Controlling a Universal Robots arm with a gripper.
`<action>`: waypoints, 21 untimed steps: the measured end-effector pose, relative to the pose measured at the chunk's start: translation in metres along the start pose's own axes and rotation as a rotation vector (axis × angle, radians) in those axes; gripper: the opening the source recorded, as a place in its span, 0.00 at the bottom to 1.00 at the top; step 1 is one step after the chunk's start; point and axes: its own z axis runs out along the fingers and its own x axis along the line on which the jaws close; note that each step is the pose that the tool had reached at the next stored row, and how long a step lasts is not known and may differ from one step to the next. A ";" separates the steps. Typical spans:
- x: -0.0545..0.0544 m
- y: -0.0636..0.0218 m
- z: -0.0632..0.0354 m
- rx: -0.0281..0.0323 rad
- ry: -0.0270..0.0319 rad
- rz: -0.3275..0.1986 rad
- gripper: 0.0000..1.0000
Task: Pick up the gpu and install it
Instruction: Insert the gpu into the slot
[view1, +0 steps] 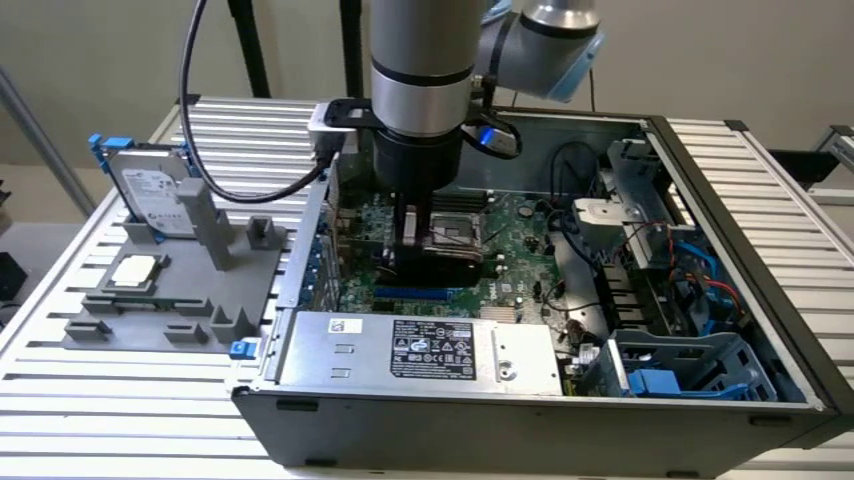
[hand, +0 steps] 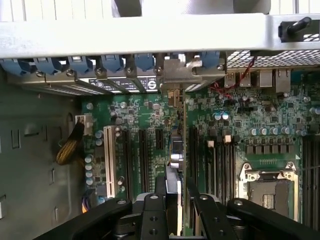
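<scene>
While over motherboard (hand: 235, 125) — gpu (hand: 176, 155) edge-on between jaws.

place: robotics lab/test bench | evidence: slatted aluminium table (view1: 80, 395), opened computer case (view1: 534, 420) at centre, grey parts fixture (view1: 174, 290) at 9 o'clock

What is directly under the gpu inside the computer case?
Under the gpu, held edge-on by the pincer, lies the green motherboard with black expansion slots. The slot directly beneath is covered by the card.
</scene>
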 end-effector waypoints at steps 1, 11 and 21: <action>0.000 0.0000 0.0018 0.0001 -0.0002 -0.001 0.00; 0.000 0.0001 0.0056 -0.0001 -0.0014 -0.006 0.00; 0.000 0.0003 0.0083 -0.0037 -0.0124 -0.010 0.00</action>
